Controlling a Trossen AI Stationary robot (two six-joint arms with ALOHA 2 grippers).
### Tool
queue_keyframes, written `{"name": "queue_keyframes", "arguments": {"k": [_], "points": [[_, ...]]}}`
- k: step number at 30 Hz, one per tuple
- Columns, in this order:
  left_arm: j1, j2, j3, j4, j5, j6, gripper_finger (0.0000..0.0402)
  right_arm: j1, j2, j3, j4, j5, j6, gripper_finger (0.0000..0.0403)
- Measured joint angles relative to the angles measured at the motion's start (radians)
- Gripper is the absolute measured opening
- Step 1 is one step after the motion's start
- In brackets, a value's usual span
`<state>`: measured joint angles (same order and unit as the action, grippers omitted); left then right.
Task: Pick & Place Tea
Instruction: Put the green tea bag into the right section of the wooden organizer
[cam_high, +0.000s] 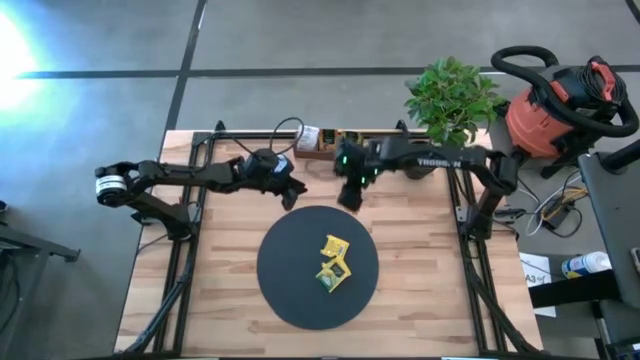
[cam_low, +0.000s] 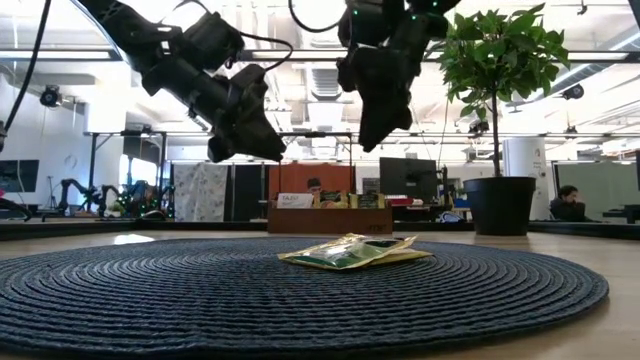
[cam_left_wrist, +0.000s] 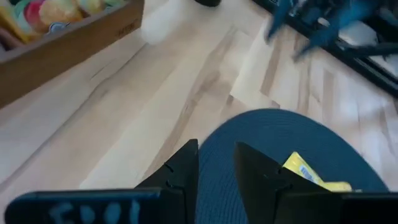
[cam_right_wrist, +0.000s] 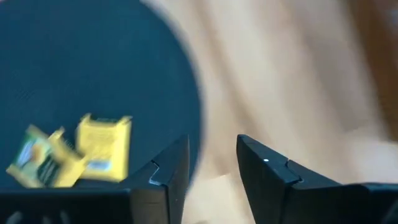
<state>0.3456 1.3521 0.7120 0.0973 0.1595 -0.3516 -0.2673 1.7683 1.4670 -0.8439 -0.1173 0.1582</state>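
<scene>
A few tea packets (cam_high: 334, 262), yellow and green, lie in a small heap on the black disc (cam_high: 300, 300) at mid-table; they also show in the low view (cam_low: 350, 252) and the right wrist view (cam_right_wrist: 104, 146). My left gripper (cam_high: 293, 192) hovers open above the table just beyond the disc's far left rim, nothing between its fingers (cam_left_wrist: 180, 171). My right gripper (cam_high: 350, 195) hangs open above the disc's far rim, pointing steeply down, also with nothing in it (cam_right_wrist: 212, 162). More tea packets (cam_left_wrist: 43, 12) lie in the wooden tray (cam_left_wrist: 68, 43).
The wooden tray (cam_high: 325, 143) stands at the table's far edge, with a potted plant (cam_high: 452, 95) to its right. A red shop vacuum (cam_high: 560, 100) stands off the table at the far right. Bare wood (cam_high: 220, 270) flanks the disc on both sides.
</scene>
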Motion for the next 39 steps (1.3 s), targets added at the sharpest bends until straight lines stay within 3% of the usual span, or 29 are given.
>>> {"name": "queue_keyframes", "arguments": {"k": [9, 13, 21, 30, 35, 39], "points": [[-0.095, 0.0, 0.0, 0.0, -0.041, 0.035, 0.0098, 0.188, -0.007, -0.154, 0.045, 0.004, 0.203, 0.0119], [-0.178, 0.0, 0.0, 0.001, -0.141, -0.039, 0.0098, 0.245, -0.023, -0.214, 0.111, -0.014, 0.279, 0.0114], [-0.381, 0.0, 0.0, -0.001, -0.242, -0.226, 0.0098, 0.38, -0.026, -0.285, 0.223, -0.07, 0.424, 0.0113], [-0.559, 0.104, -0.001, 0.009, -0.246, -0.452, 0.0098, 0.439, -0.026, -0.398, 0.522, -0.094, 0.591, 0.0116], [-0.595, 0.209, 0.019, 0.121, -0.244, -0.497, 0.0098, 0.437, -0.026, -0.444, 0.619, -0.096, 0.703, 0.0116], [-0.598, 0.284, 0.08, 0.148, -0.129, -0.479, 0.0098, 0.444, -0.022, -0.464, 0.648, -0.095, 0.75, 0.0116]]}}
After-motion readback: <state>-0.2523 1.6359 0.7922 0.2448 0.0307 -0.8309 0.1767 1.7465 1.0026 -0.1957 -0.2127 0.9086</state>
